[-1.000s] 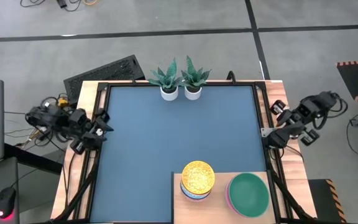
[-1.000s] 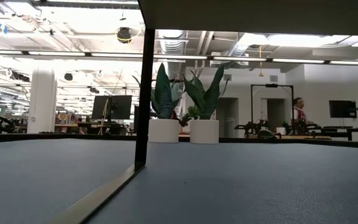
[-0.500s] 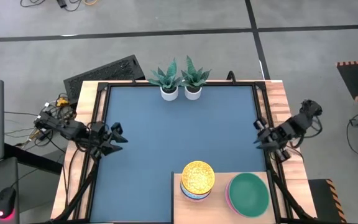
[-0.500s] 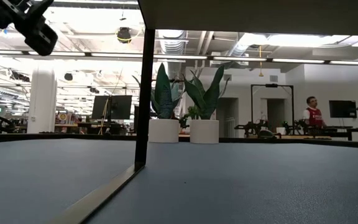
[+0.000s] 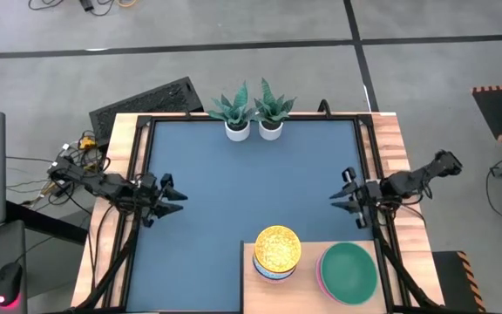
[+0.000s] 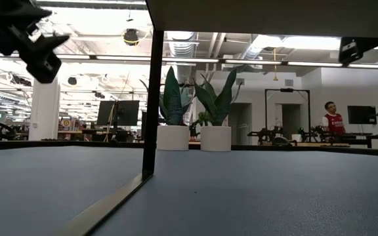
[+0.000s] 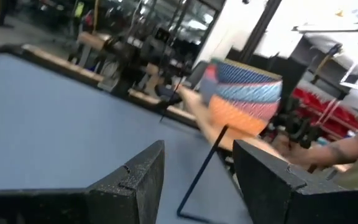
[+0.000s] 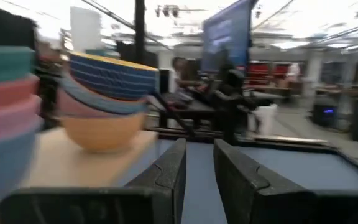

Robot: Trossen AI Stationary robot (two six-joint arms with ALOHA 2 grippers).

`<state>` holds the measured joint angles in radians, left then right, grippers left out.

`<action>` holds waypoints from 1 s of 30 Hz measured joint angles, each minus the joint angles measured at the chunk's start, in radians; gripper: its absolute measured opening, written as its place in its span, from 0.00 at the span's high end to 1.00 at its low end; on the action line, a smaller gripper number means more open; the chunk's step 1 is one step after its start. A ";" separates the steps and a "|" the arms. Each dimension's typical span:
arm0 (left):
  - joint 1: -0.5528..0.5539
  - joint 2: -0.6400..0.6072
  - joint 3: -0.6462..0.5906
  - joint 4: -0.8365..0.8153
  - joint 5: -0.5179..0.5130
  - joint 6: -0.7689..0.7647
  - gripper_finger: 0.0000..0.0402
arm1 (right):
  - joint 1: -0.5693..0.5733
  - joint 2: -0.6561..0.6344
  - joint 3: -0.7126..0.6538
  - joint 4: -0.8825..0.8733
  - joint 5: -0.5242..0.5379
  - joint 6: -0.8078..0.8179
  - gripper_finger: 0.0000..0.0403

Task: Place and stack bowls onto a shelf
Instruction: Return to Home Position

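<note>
On the pale wooden shelf [image 5: 249,292] at the table's near right stand two stacks of bowls. The small-bowl stack [image 5: 277,253] has a yellow patterned bowl on top; in the left wrist view it [image 7: 244,96] shows blue and orange-red bands. The larger stack [image 5: 349,272] has a green bowl on top. My left gripper [image 5: 176,193] hovers open over the table's left side, nothing between its fingers [image 7: 135,186]. My right gripper [image 5: 338,199] hovers over the right side with a narrow gap between its fingers [image 8: 166,177], also holding nothing. Both point inward across the blue tabletop.
Two white plant pots [image 5: 238,131] [image 5: 270,131] stand at the table's far edge. A dark post [image 6: 153,98] of the shelf rises from the tabletop in the low view. Bare blue tabletop [image 5: 251,187] lies between the two grippers. A person [image 6: 332,118] stands in the room beyond.
Both grippers have come down from beside the table's side rails and moved inward over the tabletop: the left toward the right edge, the right toward the left edge. Both wrists have rolled a little. The bowl stacks have stayed in place.
</note>
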<state>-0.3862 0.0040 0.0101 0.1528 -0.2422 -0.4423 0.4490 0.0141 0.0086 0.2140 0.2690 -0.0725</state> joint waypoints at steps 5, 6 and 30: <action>0.001 0.005 0.000 -0.084 -0.043 -0.013 0.56 | -0.102 -0.001 0.000 -0.078 0.067 -0.029 0.74; 0.002 0.008 0.000 -0.078 -0.046 -0.001 0.56 | -0.122 -0.002 0.000 -0.095 0.080 -0.021 0.74; 0.113 0.011 -0.003 -0.117 0.194 0.363 0.56 | -0.328 0.051 -0.002 -0.147 0.096 0.012 0.74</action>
<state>-0.2729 0.0151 0.0072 0.0357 -0.0483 -0.0792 0.1211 0.0654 0.0063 0.0673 0.3645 -0.0601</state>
